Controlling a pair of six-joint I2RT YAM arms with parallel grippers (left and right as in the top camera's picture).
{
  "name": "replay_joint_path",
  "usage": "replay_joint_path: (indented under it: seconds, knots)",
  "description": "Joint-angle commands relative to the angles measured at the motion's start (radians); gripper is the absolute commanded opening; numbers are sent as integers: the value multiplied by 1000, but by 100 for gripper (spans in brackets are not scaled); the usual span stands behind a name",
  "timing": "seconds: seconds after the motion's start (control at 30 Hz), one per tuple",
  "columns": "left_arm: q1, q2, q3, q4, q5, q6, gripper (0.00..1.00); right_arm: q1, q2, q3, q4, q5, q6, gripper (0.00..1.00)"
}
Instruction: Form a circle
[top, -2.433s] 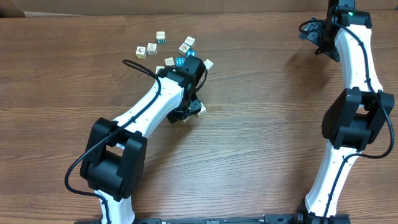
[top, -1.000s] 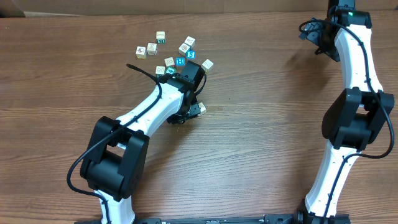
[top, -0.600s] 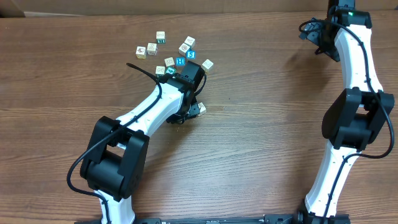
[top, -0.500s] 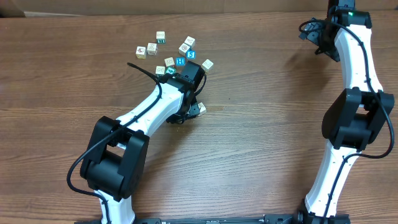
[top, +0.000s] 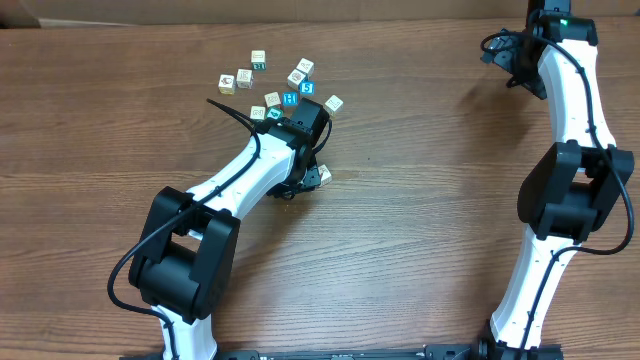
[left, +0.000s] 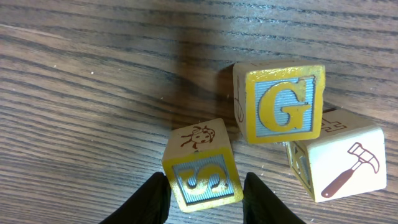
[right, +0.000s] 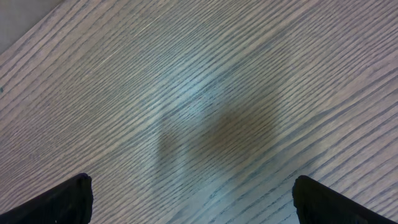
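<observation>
The circle is a tight group of small alphabet cubes. In the left wrist view I see a yellow S cube (left: 202, 168), a yellow G cube (left: 280, 102) and a white cube with a hammer picture (left: 339, 165). My left gripper (left: 205, 199) is closing on the S cube, one finger at each side, and the cube sits tilted on the wood. From overhead the left wrist (top: 300, 150) hides most of the group; only a white cube (top: 324, 174) peeks out. My right gripper (right: 193, 199) is open over bare wood at the far right.
A looser bunch of several alphabet cubes (top: 280, 85) lies spread just beyond the left wrist, some with blue faces. A black cable (top: 232, 112) loops off the left arm. The right arm (top: 575, 150) stands along the table's right side.
Since the earliest frame the left wrist has drawn back slightly toward me, uncovering blue cubes at the bunch's near edge. Over the last second nothing visibly moves.
</observation>
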Motion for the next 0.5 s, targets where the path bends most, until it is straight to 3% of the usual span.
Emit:
replay_joint_path:
  seconds: [0.0,0.47]
  knots:
    - [-2,7,-11,-2,-17,19,31,2,-25,13,3,7,0,100]
    - [-2,8,-37,27,-2,19,31,2,-25,13,3,7,0,100]
